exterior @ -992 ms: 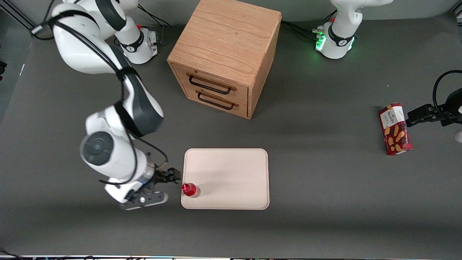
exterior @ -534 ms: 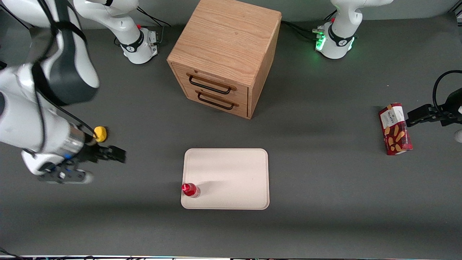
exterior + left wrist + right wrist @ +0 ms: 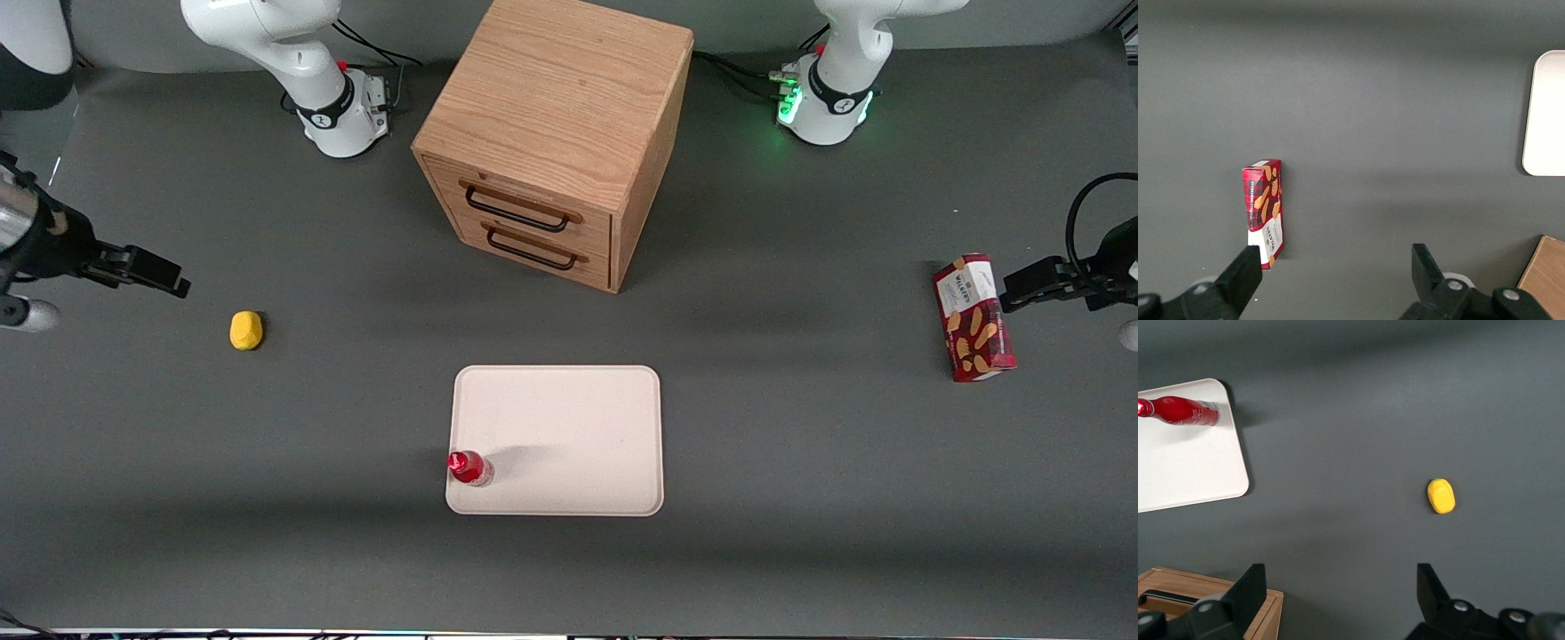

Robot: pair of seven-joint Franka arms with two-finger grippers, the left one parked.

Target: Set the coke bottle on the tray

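From the front, you see the coke bottle [image 3: 468,467] standing upright on the tray [image 3: 569,427], in the tray's corner nearest the camera on the working arm's side, right at the rim. The hand [image 3: 164,277] hangs empty over the table [image 3: 800,462] near the working arm's end, well apart from the bottle; most of its arm is cut off by the frame edge. A yellow lump [image 3: 246,330] lies near it, nearer the camera. The wooden cabinet [image 3: 551,133] stands farther from the camera than the tray.

From the left wrist you get only one end of the tray, a red biscuit box [image 3: 1263,212] and a corner of the cabinet.

From the right wrist, the hand's fingers [image 3: 1248,590] are spread apart, holding nothing; the bottle [image 3: 1179,411], tray [image 3: 1191,470] and lump [image 3: 1441,496] show below, and the cabinet [image 3: 1198,597] is cut off.
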